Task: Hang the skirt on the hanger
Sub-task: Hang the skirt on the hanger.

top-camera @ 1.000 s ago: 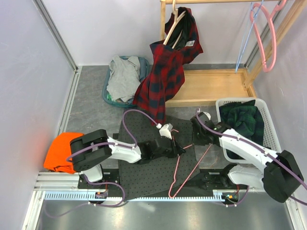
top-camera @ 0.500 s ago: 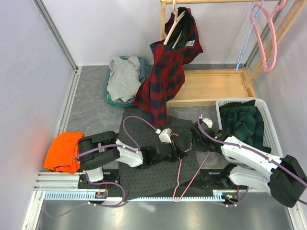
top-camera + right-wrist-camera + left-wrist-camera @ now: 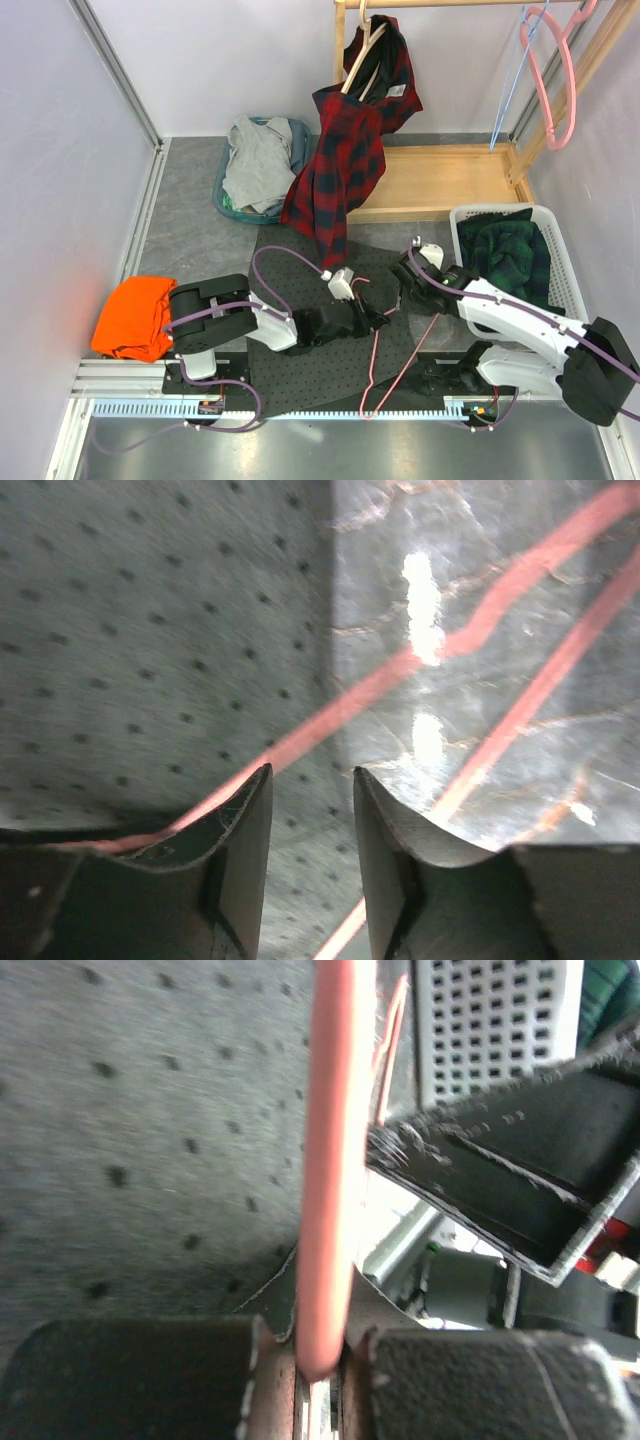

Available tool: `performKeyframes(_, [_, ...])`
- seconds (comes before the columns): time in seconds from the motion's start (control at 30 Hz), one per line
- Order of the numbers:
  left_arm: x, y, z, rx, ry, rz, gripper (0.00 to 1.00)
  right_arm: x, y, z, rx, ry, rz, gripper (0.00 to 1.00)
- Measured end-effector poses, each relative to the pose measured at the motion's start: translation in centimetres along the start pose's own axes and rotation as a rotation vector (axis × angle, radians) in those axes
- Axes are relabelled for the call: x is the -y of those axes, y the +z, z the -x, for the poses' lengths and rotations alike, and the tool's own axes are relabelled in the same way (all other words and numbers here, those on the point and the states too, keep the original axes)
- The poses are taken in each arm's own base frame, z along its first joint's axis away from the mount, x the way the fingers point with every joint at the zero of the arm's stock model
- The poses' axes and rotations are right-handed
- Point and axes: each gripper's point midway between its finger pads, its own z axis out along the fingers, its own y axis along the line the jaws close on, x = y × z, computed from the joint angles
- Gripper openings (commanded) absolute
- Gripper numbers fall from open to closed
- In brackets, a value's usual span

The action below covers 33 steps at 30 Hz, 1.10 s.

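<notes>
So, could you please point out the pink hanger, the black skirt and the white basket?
pink hanger (image 3: 330,1160), left wrist view, mid-rod.
black skirt (image 3: 295,378), top external view, bare near fabric.
white basket (image 3: 563,265), top external view, right wall.

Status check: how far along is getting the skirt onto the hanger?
Done: left fingers are clamped on the pink hanger, which lies on the skirt. In hand: right fingers stand open over the hanger wire at the skirt's edge. Left: no fabric is on the hanger yet.

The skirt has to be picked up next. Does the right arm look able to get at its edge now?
Probably yes: the right gripper hovers open over the skirt edge; only the thin wire of the pink hanger crosses beneath it.
</notes>
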Motion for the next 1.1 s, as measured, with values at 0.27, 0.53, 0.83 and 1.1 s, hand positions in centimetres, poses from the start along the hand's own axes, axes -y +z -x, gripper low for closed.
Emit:
performKeyframes(0.27, [-1.0, 0.1, 1.6, 0.07, 0.001, 0.055, 0.02, 2.0, 0.6, -1.9, -0.099, -0.062, -0.117, 0.42])
performKeyframes(0.53, [-1.1, 0.1, 1.9, 0.076, -0.001, 0.058, 0.02, 0.3, 1.5, -2.2, -0.111, -0.051, -0.052, 0.44])
performKeyframes(0.83, [-1.2, 0.8, 1.5, 0.056, -0.015, 0.022, 0.02, -0.5, 3.1, -2.8, -0.144, -0.056, -0.049, 0.63])
performKeyframes(1.1, [-1.3, 0.8, 1.7, 0.044, -0.027, 0.001, 0.02, -1.3, 3.3, -2.9, -0.137, -0.057, -0.024, 0.0])
